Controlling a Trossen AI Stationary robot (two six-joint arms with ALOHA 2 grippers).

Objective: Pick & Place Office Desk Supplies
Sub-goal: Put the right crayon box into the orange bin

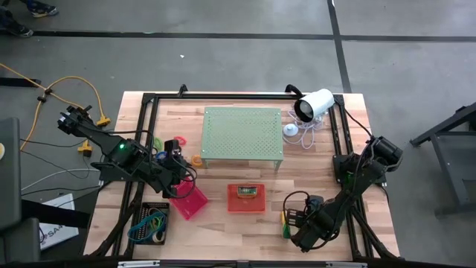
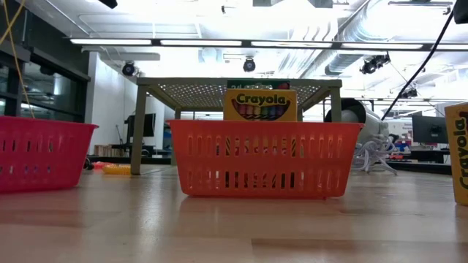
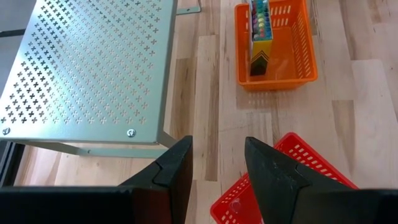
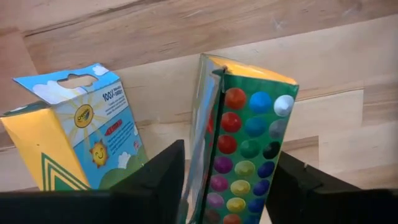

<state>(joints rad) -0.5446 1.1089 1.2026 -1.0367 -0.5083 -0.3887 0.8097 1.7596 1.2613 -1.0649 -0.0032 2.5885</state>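
The word "Crayola" is printed in black on the yellow crayon box (image 2: 259, 104) standing in the orange basket (image 2: 265, 158) on the desk. In the right wrist view, a second crayon box (image 4: 74, 140) with a blue panel shows "100" followed by small print too fine to read. Little other text is legible.

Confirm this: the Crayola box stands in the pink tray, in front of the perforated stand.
Wrong tray. The Crayola box stands in the orange-red tray, as the low view shows; the pink tray sits off to the side. The perforated stand is behind it, as stated.
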